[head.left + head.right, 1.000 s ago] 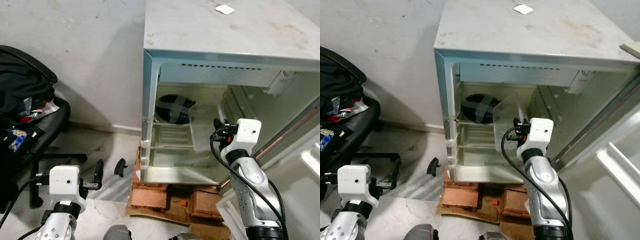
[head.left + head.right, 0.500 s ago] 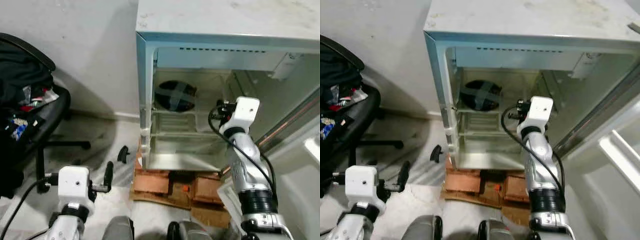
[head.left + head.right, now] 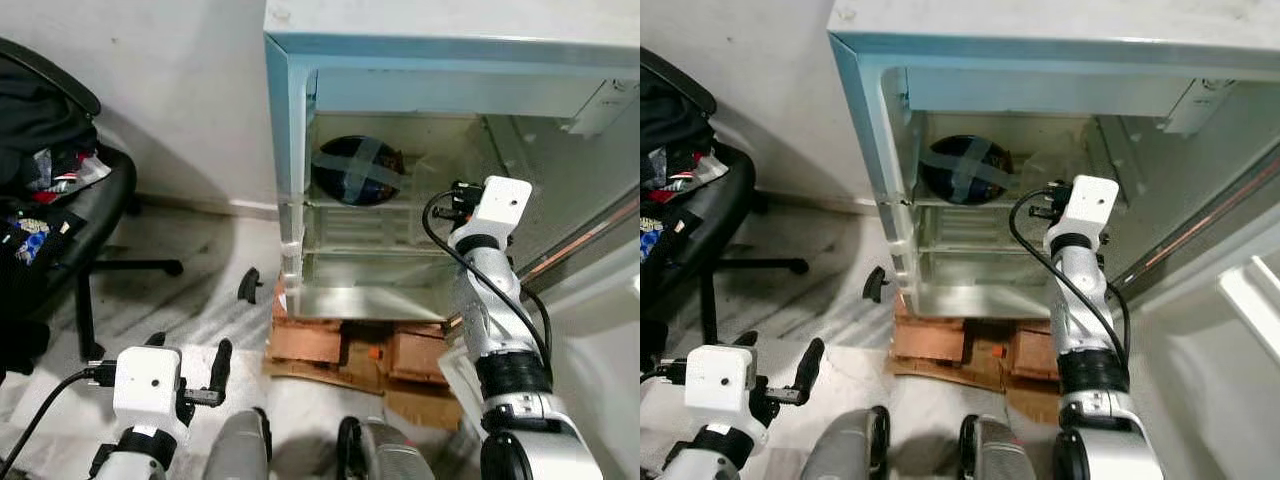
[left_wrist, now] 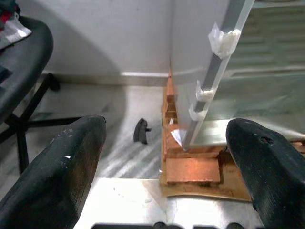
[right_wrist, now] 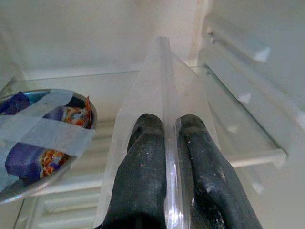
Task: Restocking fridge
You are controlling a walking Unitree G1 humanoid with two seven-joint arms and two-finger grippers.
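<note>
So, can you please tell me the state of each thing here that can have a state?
Fridge: door open.
Right claw: shut on clear plastic sheet, held upright on edge inside the fridge.
Left claw: open, empty, low over the floor.
Taped bowl: on the upper shelf, taped across with crossed strips.
Office chair: piled with clothes.

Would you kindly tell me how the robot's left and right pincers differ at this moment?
The left pincer is open and holds nothing, while the right pincer is shut on a clear plastic sheet. The left hangs low over the floor outside the fridge; the right reaches inside it, beside a taped bowl. Both have black fingers.
</note>
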